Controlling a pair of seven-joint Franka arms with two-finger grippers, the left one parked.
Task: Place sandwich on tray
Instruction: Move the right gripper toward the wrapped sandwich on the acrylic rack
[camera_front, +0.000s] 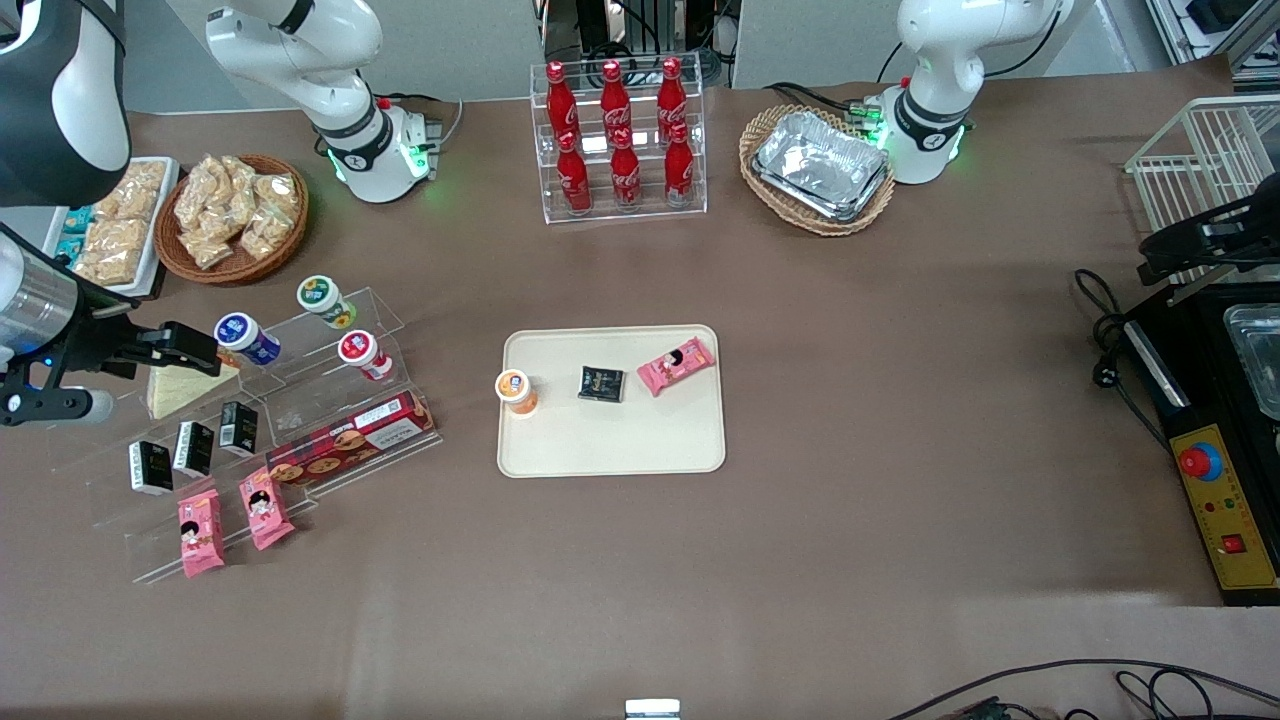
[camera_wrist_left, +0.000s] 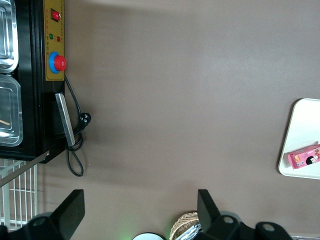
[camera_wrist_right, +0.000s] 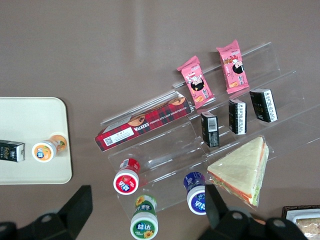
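Right now we are seeing the pincer (camera_front: 186, 346) hanging over the acrylic display stand (camera_front: 300, 420) toward the working arm's end of the worktop (camera_front: 900, 450), at mid-height of the front view. In the right wrist view its two fingers (camera_wrist_right: 80, 205) are standing wide apart, released, with nothing between them.

We are finding the sandwich (camera_front: 182, 388) lying on the stand below the pincer, its pale bread face up. In the wrist view the sandwich (camera_wrist_right: 242, 170) is showing its red-orange and green filling along one edge, and it is appearing beside one finger; we cannot tell whether they are touching. A blue-capped bottle (camera_wrist_right: 196, 192) is lying beside the sandwich, with a red-capped bottle (camera_wrist_right: 126, 180) and a green-capped bottle (camera_wrist_right: 144, 220) near it. Three small black cartons (camera_wrist_right: 237, 116) are standing in a row just beside the sandwich, and a red tartan biscuit box (camera_wrist_right: 145, 126) is lying between the cartons and the tray.

Meanwhile the tray (camera_front: 610, 440) is sitting flat at the centre of the front view, well apart from the sandwich. It is carrying an orange-lidded cup (camera_front: 516, 391), a black packet (camera_front: 601, 384) and a pink snack packet (camera_front: 676, 365).
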